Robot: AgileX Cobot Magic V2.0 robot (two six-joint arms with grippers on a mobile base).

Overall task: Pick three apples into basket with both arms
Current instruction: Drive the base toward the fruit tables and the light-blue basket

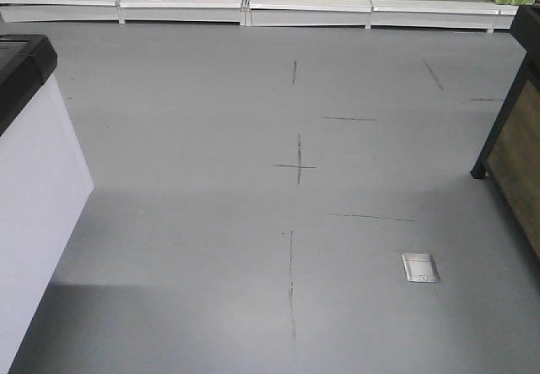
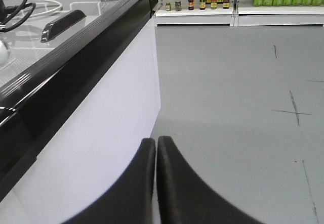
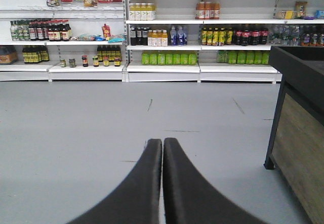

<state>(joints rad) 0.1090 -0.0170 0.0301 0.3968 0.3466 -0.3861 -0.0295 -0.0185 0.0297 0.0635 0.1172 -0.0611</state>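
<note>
**Task items.** No apples and no basket appear in any of the three views, so their position cannot be stated. No fruit of any kind is in sight.

**Left gripper.** In the left wrist view the left gripper sits at the lower centre of the frame. Its jaws are pressed together with only a hairline seam between them, and nothing is held. It points across bare grey floor, just beside the white wall of a black-rimmed chest cabinet that fills the left of the frame.

**Right gripper.** In the right wrist view the right gripper is likewise closed to a seam and empty. It is aimed over open floor toward stocked shelves along the top of the frame. A dark-framed, wooden-sided stand stands at the right edge.

**Front view.** Neither arm is visible. The frame shows floor with a cross mark near the centre and a metal floor plate at lower right. The cabinet is at the left edge and the stand at the right.

**Assessment.** Nothing in these views shows any part of the task done. No apple is gripped, and none can be confirmed placed. In my judgement all three picks are outstanding, and the robot must first bring the apples and basket into view and within reach of both arms.
</note>
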